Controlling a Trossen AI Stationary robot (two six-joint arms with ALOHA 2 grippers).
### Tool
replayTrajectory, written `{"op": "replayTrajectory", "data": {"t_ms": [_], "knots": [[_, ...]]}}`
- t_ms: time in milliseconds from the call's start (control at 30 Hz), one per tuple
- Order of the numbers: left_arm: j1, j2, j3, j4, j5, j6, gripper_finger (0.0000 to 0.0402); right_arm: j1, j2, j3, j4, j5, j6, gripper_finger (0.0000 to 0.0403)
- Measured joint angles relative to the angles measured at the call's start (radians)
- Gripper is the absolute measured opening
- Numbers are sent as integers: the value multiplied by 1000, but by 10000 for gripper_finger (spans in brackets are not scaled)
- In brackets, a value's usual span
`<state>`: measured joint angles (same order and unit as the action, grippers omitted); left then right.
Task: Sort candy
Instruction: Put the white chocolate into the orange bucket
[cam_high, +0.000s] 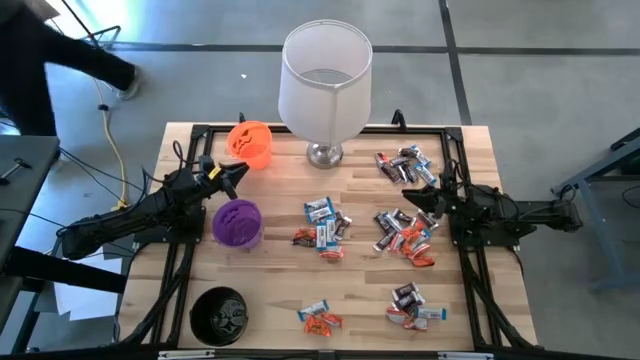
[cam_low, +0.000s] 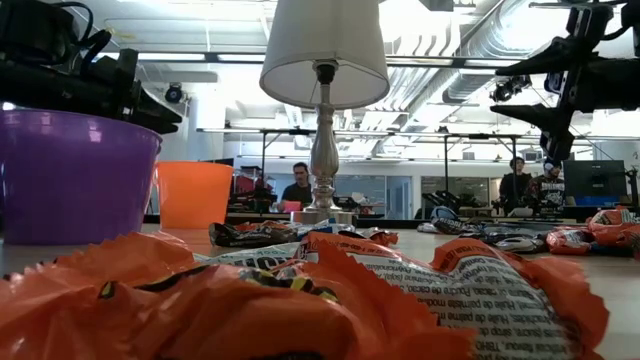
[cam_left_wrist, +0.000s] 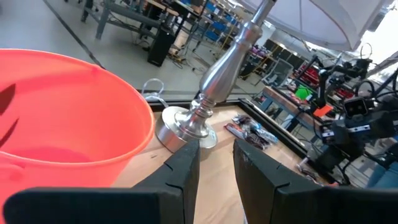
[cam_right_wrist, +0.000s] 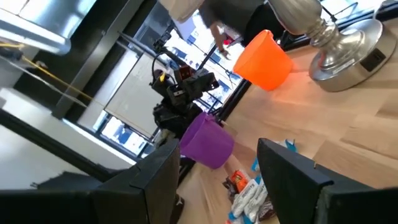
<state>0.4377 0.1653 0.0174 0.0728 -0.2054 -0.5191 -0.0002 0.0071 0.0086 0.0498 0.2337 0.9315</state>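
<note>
The candy lies loose on the wooden table in several heaps: mid-table (cam_high: 322, 228), right of centre (cam_high: 405, 232), far right (cam_high: 408, 165) and near the front edge (cam_high: 320, 318) (cam_high: 413, 305). Wrappers are orange-red, dark brown and silver-blue. My left gripper (cam_high: 238, 172) hovers at the left, between the orange cup (cam_high: 250, 143) and the purple cup (cam_high: 237, 222). It is open with nothing between its fingers (cam_left_wrist: 216, 168). My right gripper (cam_high: 425, 197) hovers at the right, above the heaps there. It stands part open and empty (cam_right_wrist: 217, 168).
A lamp with a white shade (cam_high: 325, 85) stands on a silver base (cam_high: 325, 154) at the far middle. A black cup (cam_high: 220, 315) sits at the near left. A black frame (cam_high: 300, 130) runs around the table. People sit in the room beyond (cam_low: 298, 185).
</note>
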Motion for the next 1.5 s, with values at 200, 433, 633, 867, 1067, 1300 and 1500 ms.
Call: {"op": "replayTrajectory", "data": {"t_ms": [200,433,633,867,1067,1300,1500], "knots": [[-1,0,0,110,58,51,85,0,1,23,-13,5,-14,211],[0,29,109,104,84,154,85,0,81,162,-28,2,-133,211],[-19,194,223,21,98,179,85,0,361,334,-127,0,-173,211],[-77,466,389,-125,121,238,85,0,704,680,-452,-57,-226,211],[-111,640,522,-266,107,236,85,0,911,911,-847,-9,-226,211],[-162,786,575,-316,103,119,85,0,1024,1005,-1082,-13,-225,211],[-258,909,663,-332,50,68,85,0,1050,1007,-1154,19,-207,211]]}}
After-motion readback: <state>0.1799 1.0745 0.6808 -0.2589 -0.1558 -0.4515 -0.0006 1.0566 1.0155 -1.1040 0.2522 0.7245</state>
